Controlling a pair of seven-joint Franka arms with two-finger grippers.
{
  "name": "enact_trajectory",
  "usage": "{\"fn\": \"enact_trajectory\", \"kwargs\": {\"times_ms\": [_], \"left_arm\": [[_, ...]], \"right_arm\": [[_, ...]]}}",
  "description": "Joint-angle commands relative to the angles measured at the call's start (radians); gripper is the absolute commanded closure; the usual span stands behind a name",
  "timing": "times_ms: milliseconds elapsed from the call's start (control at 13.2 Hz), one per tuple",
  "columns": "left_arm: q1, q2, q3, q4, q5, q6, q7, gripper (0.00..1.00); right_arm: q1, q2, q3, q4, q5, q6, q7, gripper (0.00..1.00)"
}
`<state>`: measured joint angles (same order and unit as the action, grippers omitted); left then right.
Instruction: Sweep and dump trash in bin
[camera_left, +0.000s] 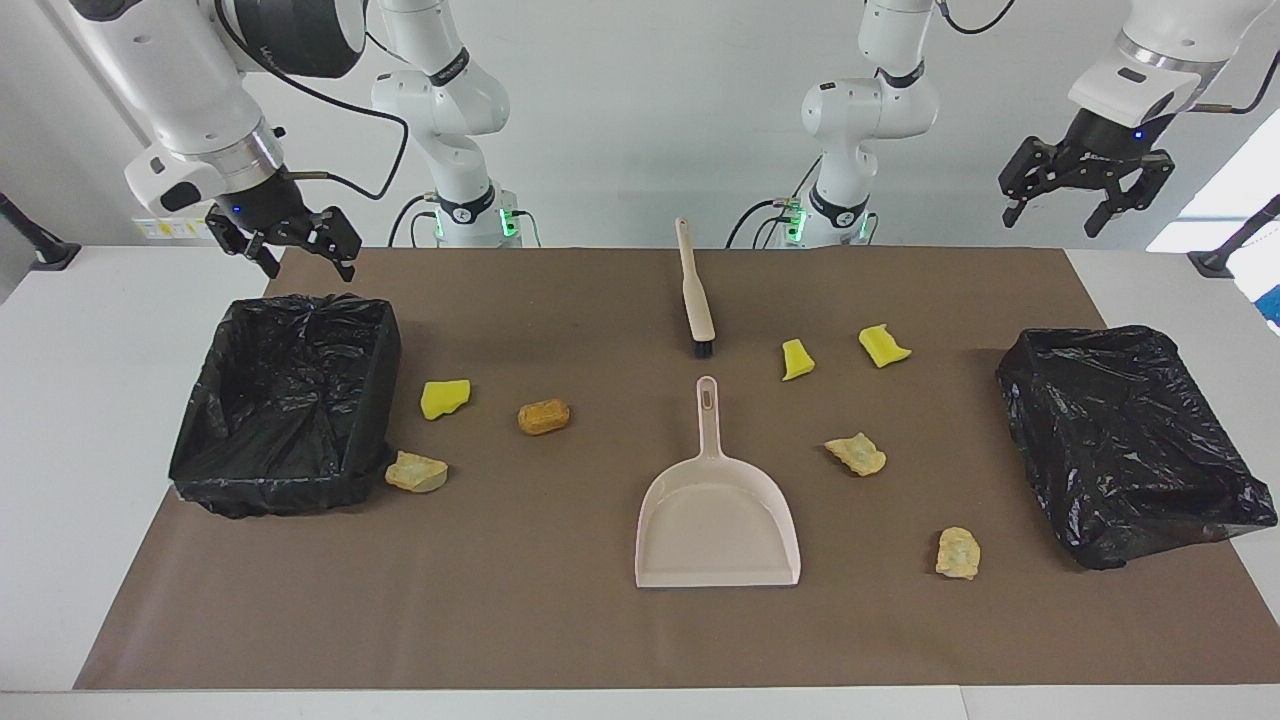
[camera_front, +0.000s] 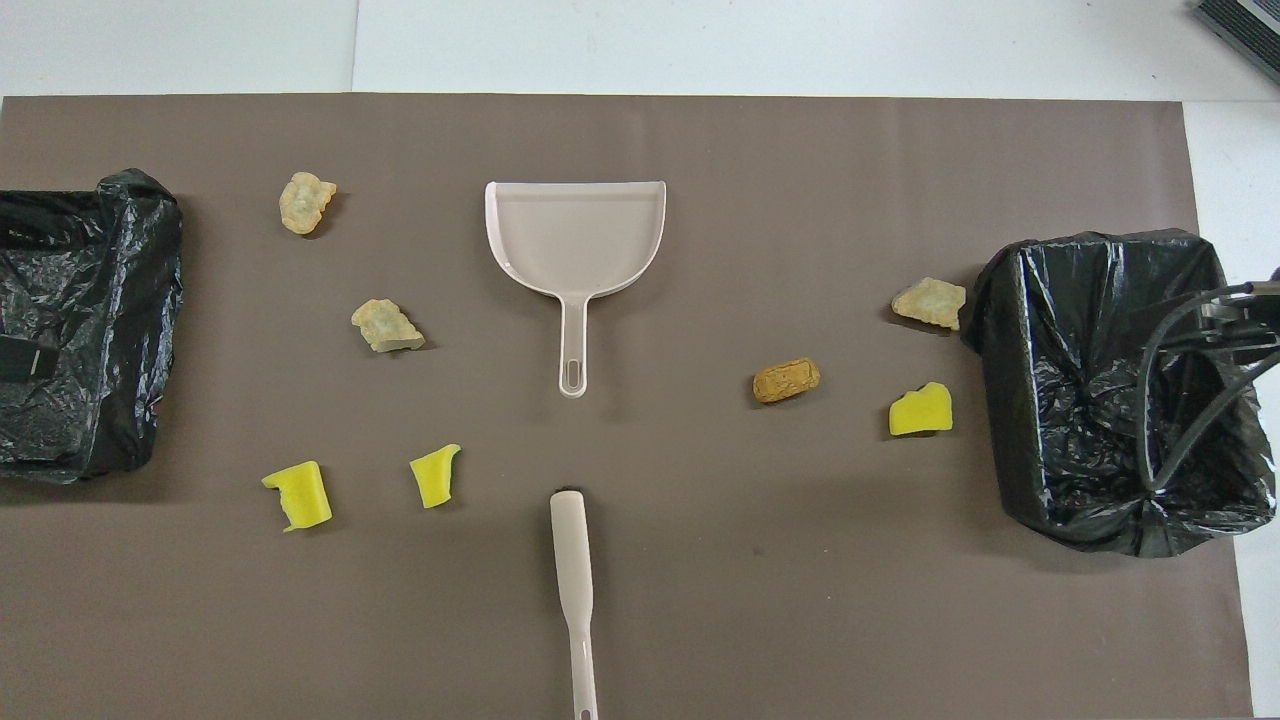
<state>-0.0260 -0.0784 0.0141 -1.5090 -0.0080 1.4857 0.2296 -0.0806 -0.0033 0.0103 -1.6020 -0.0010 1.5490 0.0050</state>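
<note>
Seven pieces of trash lie loose on the brown mat of the tabletop (camera_left: 60, 400): yellow sponge chunks (camera_left: 444, 398), tan crumbly chunks (camera_left: 855, 453) and an orange-brown lump (camera_left: 544, 416), scattered either side of the dustpan (camera_left: 716, 520) and the brush (camera_left: 695, 290) just nearer the robots. All look light; sponge probably soft, tan bits likely fragile, so sweep them, taking brush and pan by their stiff handles. Left pincer (camera_left: 1085, 195) and right pincer (camera_left: 290, 245) hang spread and empty, one above each black-lined bin (camera_left: 285, 400).
</note>
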Motion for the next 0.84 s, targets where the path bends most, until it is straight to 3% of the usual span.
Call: {"fn": "enact_trajectory", "kwargs": {"times_ms": [0,152,760], "left_arm": [[0.008,0.052,0.001,0.079,-0.018,-0.048,-0.015,0.00],[0.008,0.075,0.000,0.116,-0.018,-0.076,-0.015,0.00],[0.008,0.060,-0.002,0.102,-0.003,-0.062,-0.013,0.00]], "right_arm": [[-0.004,-0.021,0.005,-0.018,0.024,0.006,0.018,0.00],[-0.004,-0.018,0.005,-0.018,0.024,0.009,0.013,0.00],[0.002,-0.029,0.005,-0.042,0.023,0.023,0.010,0.00]]}}
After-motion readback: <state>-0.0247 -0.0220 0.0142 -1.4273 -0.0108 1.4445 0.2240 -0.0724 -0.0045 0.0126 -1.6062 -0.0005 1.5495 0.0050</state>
